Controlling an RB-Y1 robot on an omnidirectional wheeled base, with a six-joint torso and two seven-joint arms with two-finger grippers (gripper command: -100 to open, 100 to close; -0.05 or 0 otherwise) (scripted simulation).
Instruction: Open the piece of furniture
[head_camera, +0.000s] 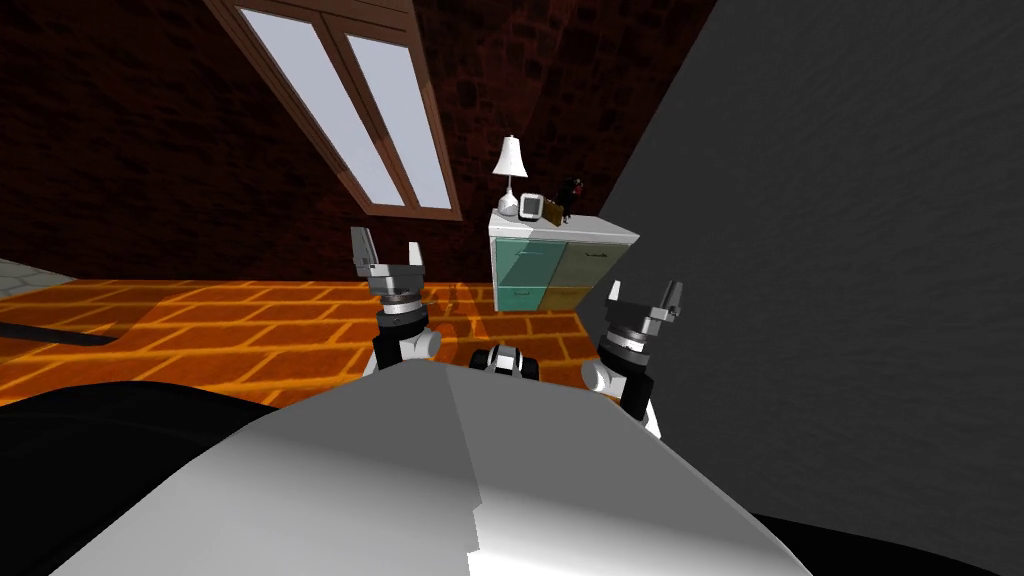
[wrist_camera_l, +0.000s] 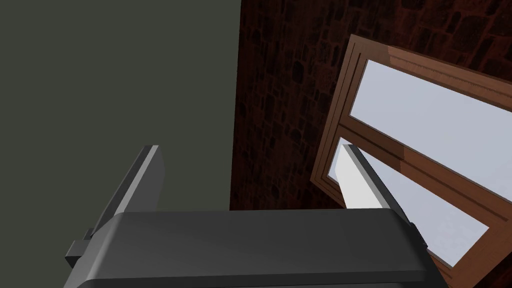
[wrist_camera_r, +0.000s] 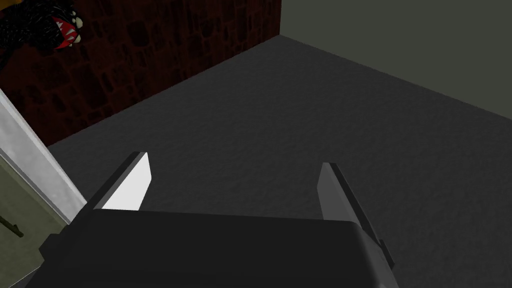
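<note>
The cabinet (head_camera: 555, 265), a low white-topped chest with two teal drawer fronts (head_camera: 522, 270) beside two olive drawer fronts (head_camera: 582, 268), stands upright at about 12 o'clock, well ahead, every front flush and shut, tucked where the brick wall (head_camera: 150, 150) meets the grey wall (head_camera: 850, 250).

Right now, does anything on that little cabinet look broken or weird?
Nothing looks broken or spilled. The cabinet has its fronts shut, and the lamp stands on top. The only funny thing is a black toy with a red toothy mouth there.
</note>
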